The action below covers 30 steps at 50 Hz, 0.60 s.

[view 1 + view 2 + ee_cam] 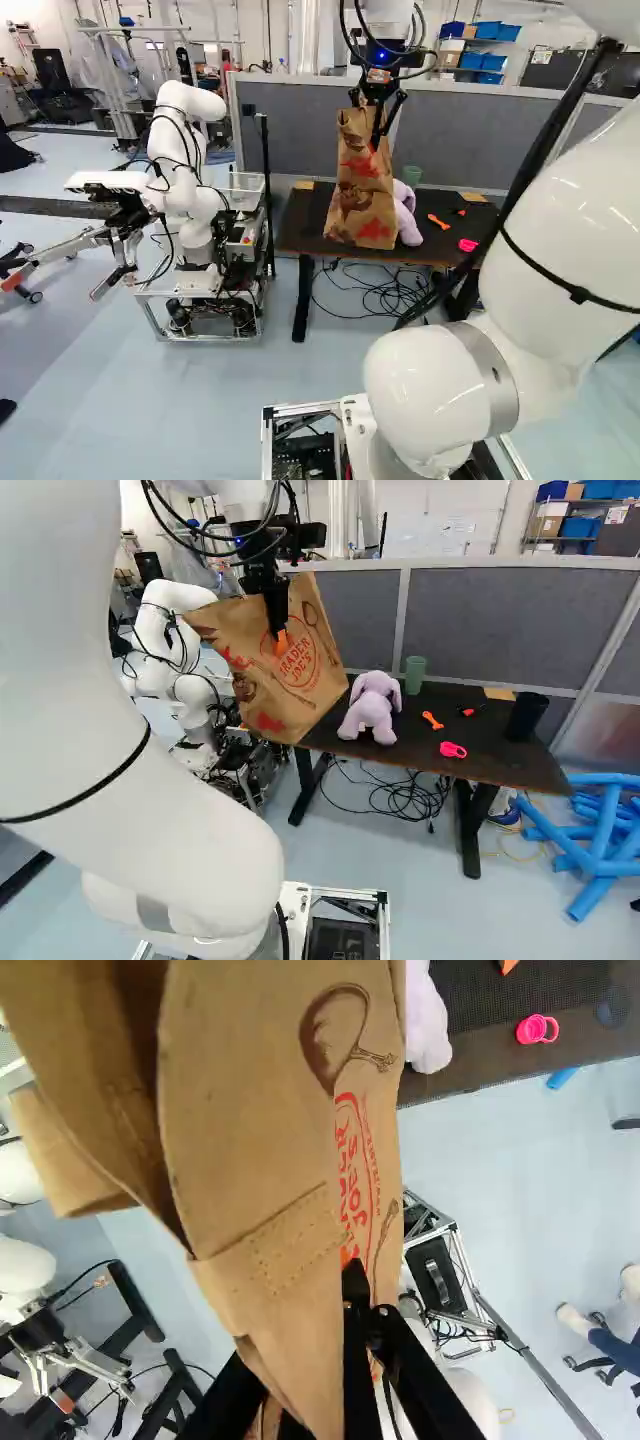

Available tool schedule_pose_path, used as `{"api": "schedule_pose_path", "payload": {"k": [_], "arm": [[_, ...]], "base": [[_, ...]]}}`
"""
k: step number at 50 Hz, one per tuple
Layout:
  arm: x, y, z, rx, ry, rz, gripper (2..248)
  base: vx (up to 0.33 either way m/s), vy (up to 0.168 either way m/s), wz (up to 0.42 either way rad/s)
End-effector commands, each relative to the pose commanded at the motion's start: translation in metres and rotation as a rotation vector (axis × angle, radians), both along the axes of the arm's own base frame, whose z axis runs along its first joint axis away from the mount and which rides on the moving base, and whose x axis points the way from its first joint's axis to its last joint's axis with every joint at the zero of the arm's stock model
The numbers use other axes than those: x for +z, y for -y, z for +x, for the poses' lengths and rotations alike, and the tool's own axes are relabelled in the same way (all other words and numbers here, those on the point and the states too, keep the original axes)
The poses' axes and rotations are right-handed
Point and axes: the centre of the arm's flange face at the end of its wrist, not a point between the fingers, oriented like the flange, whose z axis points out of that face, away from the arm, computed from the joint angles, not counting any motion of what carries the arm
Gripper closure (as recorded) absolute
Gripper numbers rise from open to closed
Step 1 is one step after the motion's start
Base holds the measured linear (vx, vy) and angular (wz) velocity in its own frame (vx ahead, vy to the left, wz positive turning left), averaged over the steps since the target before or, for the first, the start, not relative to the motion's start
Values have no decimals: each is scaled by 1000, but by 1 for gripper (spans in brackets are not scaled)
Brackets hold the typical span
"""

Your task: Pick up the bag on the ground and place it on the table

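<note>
The paper bag hangs off the ground, a little aslant, by the left end of the table; whether its base is over the tabletop or just short of the front edge I cannot tell. The gripper has closed on the paper near the bag's top, a fold of it pinched between the two fingers. On the table, the purple stuffed dog sits nearest the bag, then the green cup toward the back, the orange toy near the middle and the pink toy by the front edge. Left of the table stands another robot; blue tubes lie to its right.

The lift looks done and the carry to the table is in hand. Next, the bag should be brought fully over the table, clear of the dog, and lowered upright before the grip loosens, or it may tip off the edge
</note>
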Motion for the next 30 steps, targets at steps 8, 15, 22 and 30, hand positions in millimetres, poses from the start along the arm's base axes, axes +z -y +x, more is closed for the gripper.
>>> {"api": "schedule_pose_path", "payload": {"k": [8,15,22,30], "arm": [[0,0,0,0,0,0,228],[0,0,0,0,0,0,228],[0,0,0,0,0,0,228],[0,0,0,0,0,0,228]], "base": [[125,86,-19],[129,85,-21],[123,86,-16],[121,67,-15]]}}
